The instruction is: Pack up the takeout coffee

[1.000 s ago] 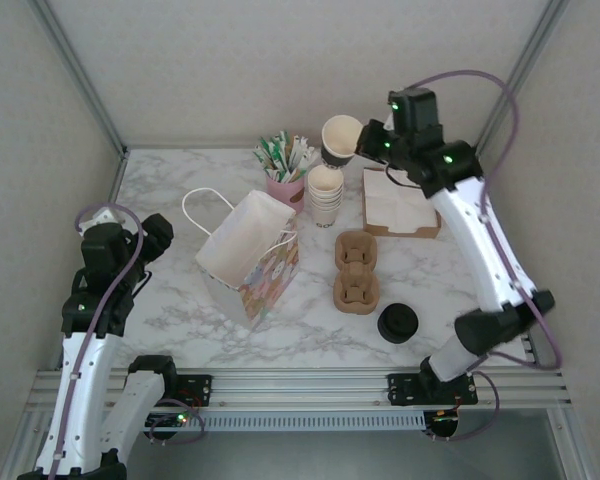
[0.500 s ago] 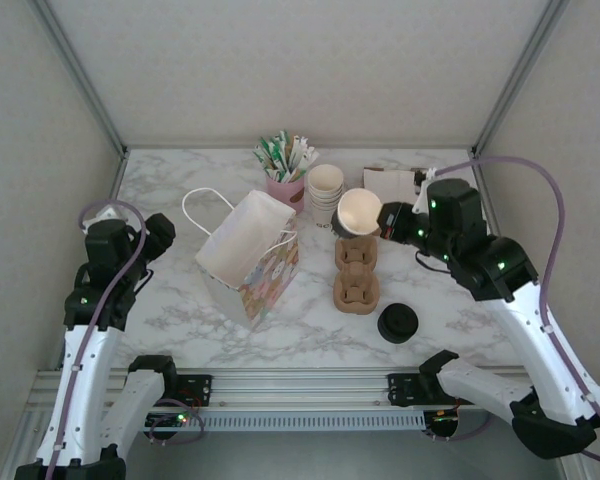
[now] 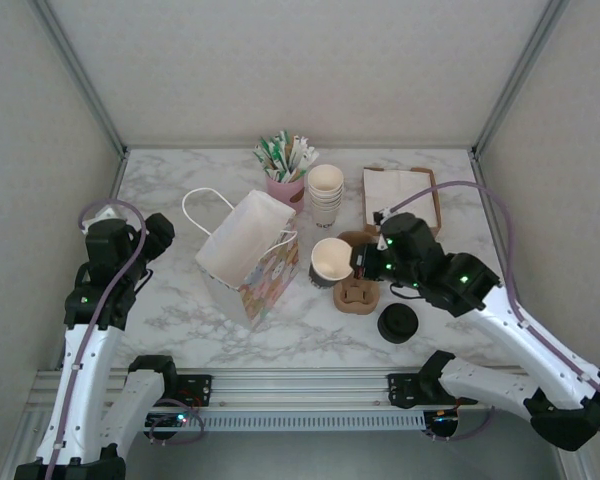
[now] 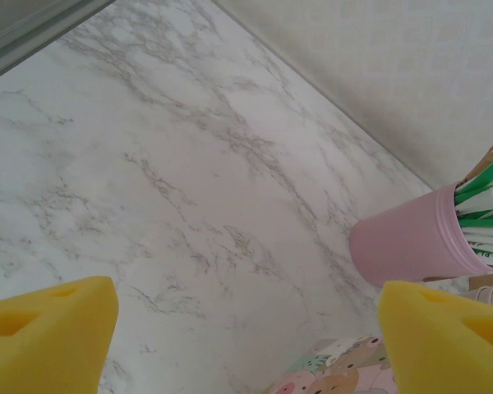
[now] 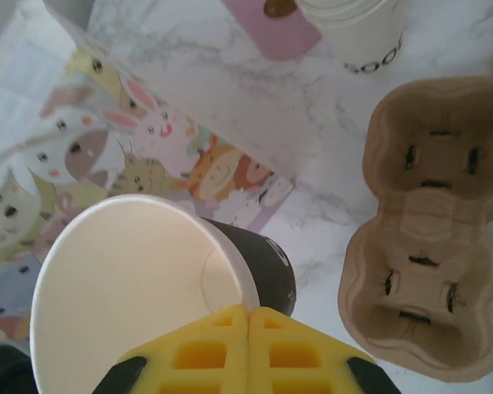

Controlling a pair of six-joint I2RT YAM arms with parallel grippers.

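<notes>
The takeout coffee cup (image 3: pixel 331 260) has no lid on it; it is cream inside and dark outside (image 5: pixel 263 263). My right gripper (image 3: pixel 355 263) is shut on its rim, both pads (image 5: pixel 248 316) pinching the wall on the near side. The cup hangs between the printed paper bag (image 3: pixel 248 258) and the brown two-cup carrier (image 3: pixel 355 296). A round black lid (image 3: pixel 397 323) lies on the table in front of the carrier. At the table's left edge, my left gripper (image 3: pixel 152 235) is open with nothing between its yellow fingers (image 4: pixel 49 332).
A stack of cream paper cups (image 3: pixel 325 195) and a pink cup of sachets (image 3: pixel 288 185) stand at the back. A napkin tray (image 3: pixel 400 195) sits back right. The bag's animal print (image 5: pixel 107 139) lies left of the held cup, and the carrier (image 5: pixel 431 230) to its right.
My right arm has carried the cup from above the cup stack at the back down and forward to beside the bag. The left arm has barely moved.
</notes>
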